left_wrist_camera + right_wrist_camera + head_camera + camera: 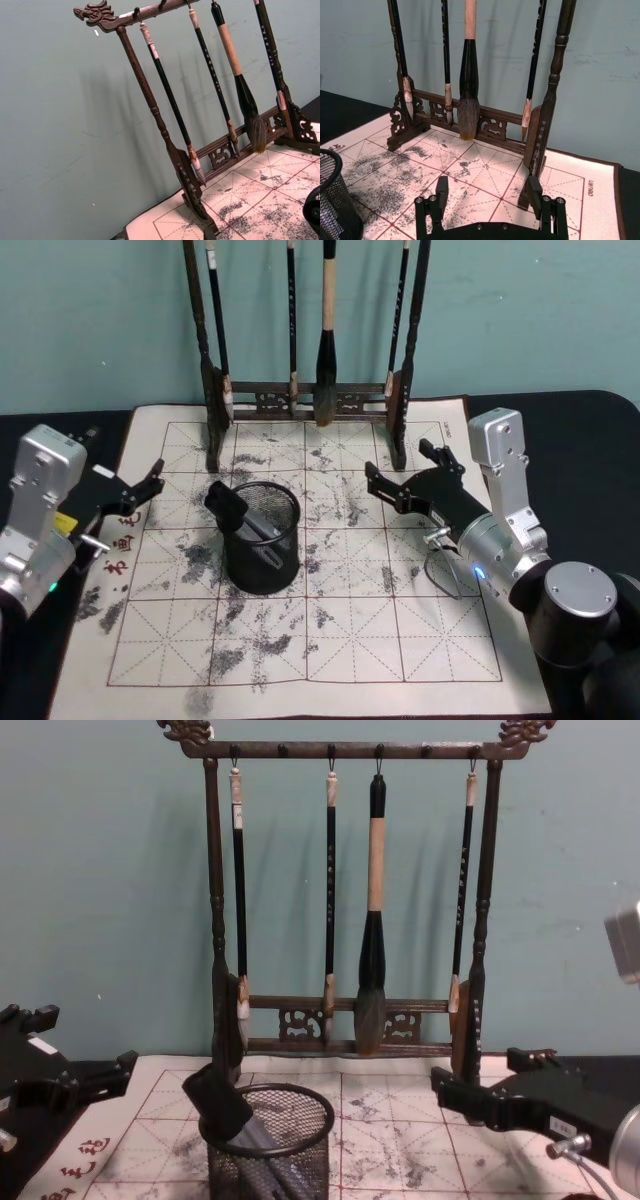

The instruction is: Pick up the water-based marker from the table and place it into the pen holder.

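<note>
Backing away looks like the step in hand, since the marker (pixel 243 516) already sits inside the pen holder (pixel 262 540), cap end up and leaning on the rim, barrel down in the mesh.

Left claw (pixel 152 483): spread, nothing in it, hanging over the left edge of the mat (pixel 350 640). Holder is off to its right, well apart, so this arm needs no move.

Holder in the middle; behind it the brush rack (pixel 300 395) w/ hanging brushes (pixel 326 340).

Right claw (pixel 405 475): fingers wide apart, nothing pinched, low over the mat. Holder lies to its left, near but not touching; rack's right post is just ahead of it & slightly left.

To do it well: pull the right arm back toward the robot's own side, not forward or left. Forward risks clipping the rack post; left risks knocking the holder, and the marker's cap overhangs the rim, so a bump could tip it out. Keep the fingers apart, move slow, check the marker rests steady.
</note>
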